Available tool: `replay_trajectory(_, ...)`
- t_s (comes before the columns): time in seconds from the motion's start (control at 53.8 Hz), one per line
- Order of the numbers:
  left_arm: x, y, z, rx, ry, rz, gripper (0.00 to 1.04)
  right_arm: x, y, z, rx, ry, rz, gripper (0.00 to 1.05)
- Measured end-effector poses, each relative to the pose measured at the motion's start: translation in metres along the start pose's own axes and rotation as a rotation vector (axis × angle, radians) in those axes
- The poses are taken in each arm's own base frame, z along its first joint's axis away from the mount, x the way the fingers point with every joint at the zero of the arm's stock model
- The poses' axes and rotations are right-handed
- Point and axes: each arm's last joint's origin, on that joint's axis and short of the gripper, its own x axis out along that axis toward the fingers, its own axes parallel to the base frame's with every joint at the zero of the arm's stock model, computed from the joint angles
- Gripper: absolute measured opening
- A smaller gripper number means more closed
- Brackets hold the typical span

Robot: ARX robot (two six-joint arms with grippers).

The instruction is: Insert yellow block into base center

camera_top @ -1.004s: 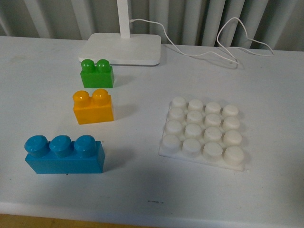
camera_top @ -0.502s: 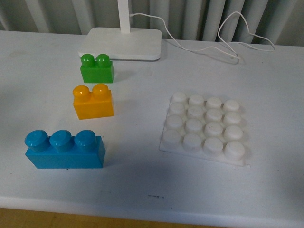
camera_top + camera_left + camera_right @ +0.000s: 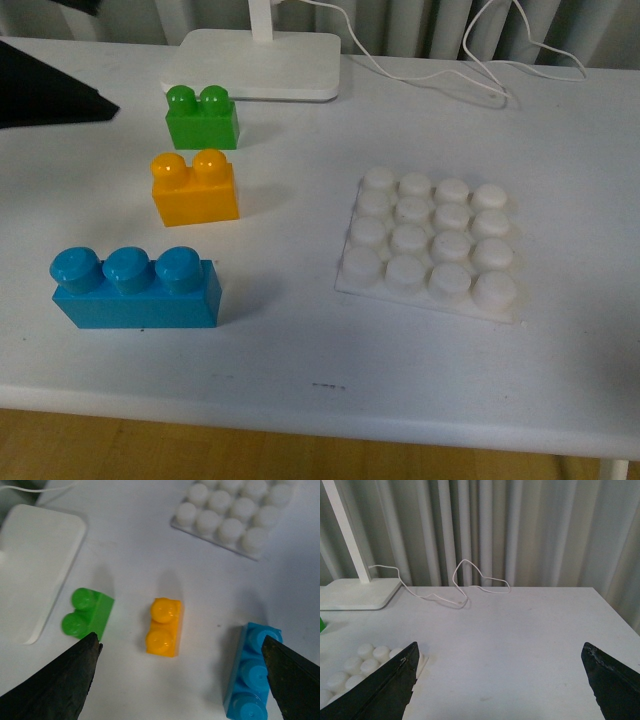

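Right now the block (image 3: 195,190) sits on the worktop's (image 3: 300,380) left half, between green brick (image 3: 203,120) and blue brick (image 3: 135,290), apart from the base (image 3: 428,238). Left fingers (image 3: 60,685) hang wide above it; right fingers (image 3: 375,695) wide too.

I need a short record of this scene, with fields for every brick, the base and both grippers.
yellow block: upright on the table, between green brick and blue brick, apart from the base
base: flat on the table, no brick on it
left gripper: open, above the yellow block, holding nothing
right gripper: open, above the table, beside the base
task step: insertion not yet begun
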Motion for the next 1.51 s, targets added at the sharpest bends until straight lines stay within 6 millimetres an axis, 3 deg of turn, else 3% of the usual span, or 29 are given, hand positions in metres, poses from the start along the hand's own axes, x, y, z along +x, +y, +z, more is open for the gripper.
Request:
replay_trajectory(0.353,0.047,0.023,0.008,0.246,0.284,-0.125,0.98,0.000,0.000,0.000,0.000,0.000,0.000,0.95)
replay_trajectory(0.577,0.069,0.023,0.011,0.277,0.286,-0.152,0.98,0.000,0.000,0.000,0.000,0.000,0.000,0.95)
replay_trajectory(0.8,0.098,0.022,-0.003,0.266,0.336,-0.198,0.98,0.000,0.000,0.000,0.000,0.000,0.000,0.95)
replay_trajectory(1.19,0.113,0.023,-0.005,0.258,0.345,-0.202,0.98,0.000,0.000,0.000,0.000,0.000,0.000,0.95)
replay_trajectory(1.507,0.118,0.019,-0.011,0.238,0.386,-0.229,0.38,0.000,0.000,0.000,0.000,0.000,0.000,0.95)
